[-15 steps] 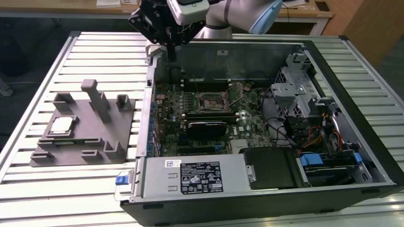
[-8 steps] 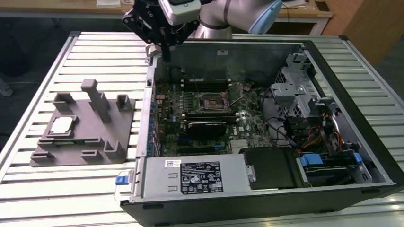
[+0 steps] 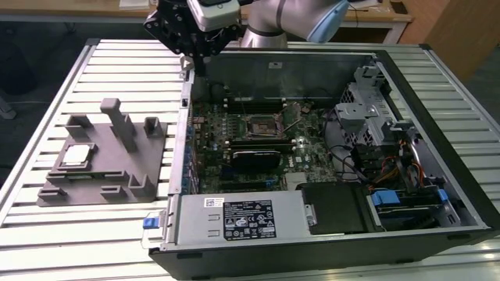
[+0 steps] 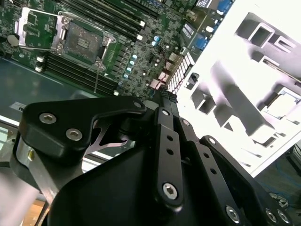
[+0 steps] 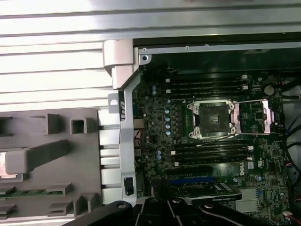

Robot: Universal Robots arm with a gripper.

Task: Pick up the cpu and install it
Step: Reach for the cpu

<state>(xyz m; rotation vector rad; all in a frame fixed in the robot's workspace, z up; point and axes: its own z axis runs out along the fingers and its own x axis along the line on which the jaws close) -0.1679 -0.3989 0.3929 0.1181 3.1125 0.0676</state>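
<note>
Plainly, one cpu (image 3: 76,154) lies flat, pale metal top up, in a recess of the single grey fixture (image 3: 117,181). The fixture rests on the slatted metal worktop (image 3: 117,64) at the exterior view's left, just beside the one open computer case (image 3: 312,257). In the second wrist view the cpu (image 4: 283,104) sits among the fixture's (image 4: 235,94) raised blocks.

One arm (image 3: 289,20) reaches in from the far side and holds the jaws pointing down, near the case's far corner on the exterior view's left. They are well apart from the cpu, and the jaws are closed.

Inside the case lies one green motherboard (image 3: 305,152) with one square socket (image 3: 259,124) towards its far end. In the first wrist view the socket (image 5: 210,120) has its metal hold-down frame (image 5: 256,117) swung open beside it. Long black slots run along two of its sides. One silver power supply (image 3: 234,219) fills the case's near corner on the exterior view's left.
</note>
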